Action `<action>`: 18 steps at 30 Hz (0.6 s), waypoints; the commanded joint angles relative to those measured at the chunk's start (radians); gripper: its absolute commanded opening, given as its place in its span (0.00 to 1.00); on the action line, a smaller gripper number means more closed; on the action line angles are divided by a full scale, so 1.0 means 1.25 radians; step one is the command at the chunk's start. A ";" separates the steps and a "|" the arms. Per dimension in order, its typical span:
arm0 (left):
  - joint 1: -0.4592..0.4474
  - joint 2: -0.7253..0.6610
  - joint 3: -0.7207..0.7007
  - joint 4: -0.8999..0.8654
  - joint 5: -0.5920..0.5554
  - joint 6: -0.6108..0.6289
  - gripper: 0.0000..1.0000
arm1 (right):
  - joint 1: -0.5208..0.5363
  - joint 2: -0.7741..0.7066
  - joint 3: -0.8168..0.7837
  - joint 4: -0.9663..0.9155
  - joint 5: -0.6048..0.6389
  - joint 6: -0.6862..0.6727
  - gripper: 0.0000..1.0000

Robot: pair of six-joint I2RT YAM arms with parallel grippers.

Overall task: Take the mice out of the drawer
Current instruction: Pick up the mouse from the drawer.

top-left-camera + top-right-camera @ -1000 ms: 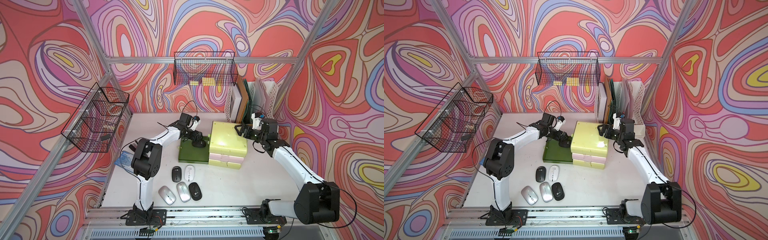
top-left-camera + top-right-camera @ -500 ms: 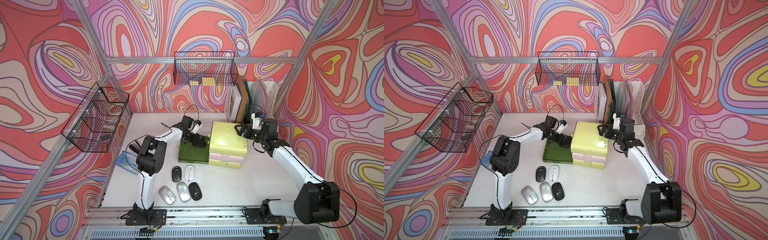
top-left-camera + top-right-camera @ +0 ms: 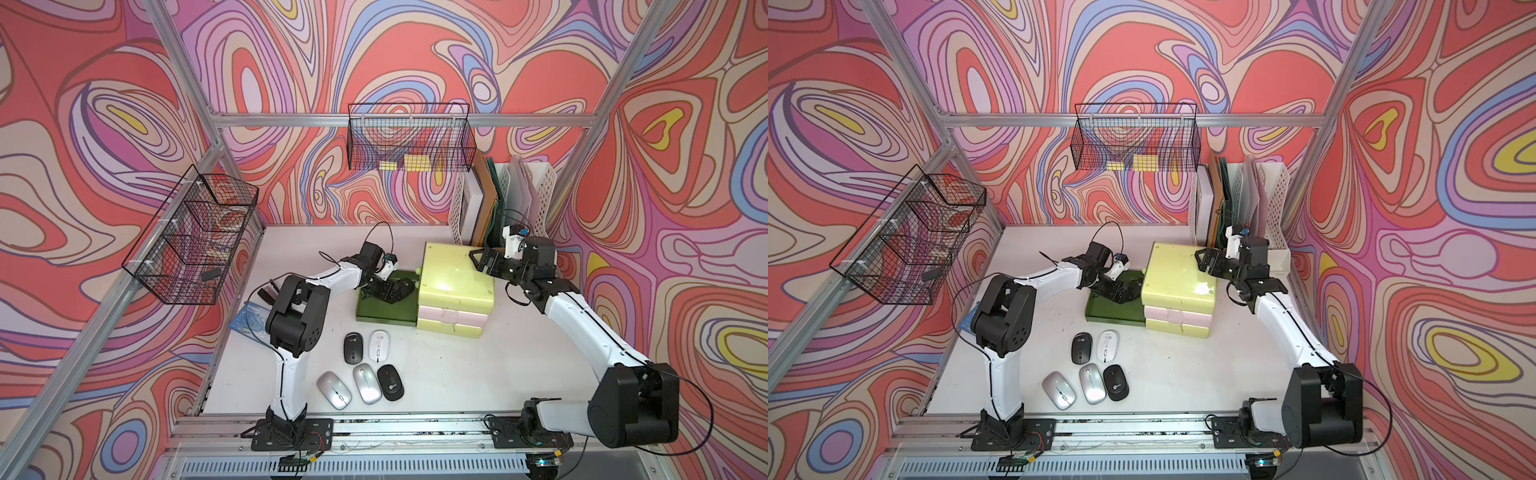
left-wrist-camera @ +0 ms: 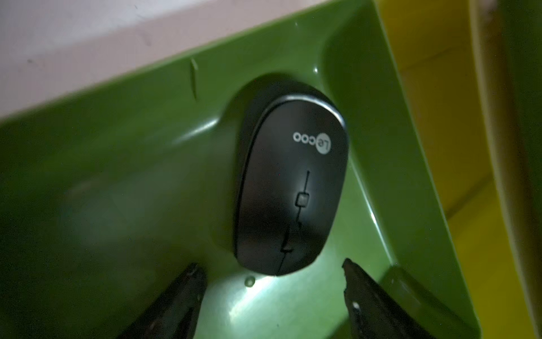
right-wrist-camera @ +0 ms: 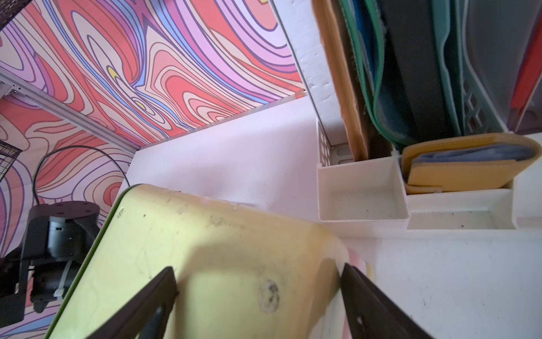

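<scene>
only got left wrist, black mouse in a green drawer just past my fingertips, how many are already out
Observer: Five lie on the table, clear of the drawer: two black mice, two silver mice, a white mouse.
Operator: where's the right gripper
Observer: The right gripper is open at a far corner of the cabinet top, carrying nothing.
Operator: other drawers open too
Observer: No. The drawers above the open one are shut.
</scene>
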 commanded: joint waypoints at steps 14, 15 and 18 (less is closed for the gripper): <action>-0.039 0.001 0.034 0.066 -0.084 0.122 0.83 | 0.021 0.064 -0.056 -0.214 0.028 -0.042 0.91; -0.040 0.008 0.047 0.056 -0.092 0.131 0.83 | 0.022 0.064 -0.055 -0.214 0.028 -0.042 0.91; -0.042 0.031 0.079 0.043 -0.116 0.158 0.85 | 0.021 0.064 -0.056 -0.214 0.029 -0.043 0.91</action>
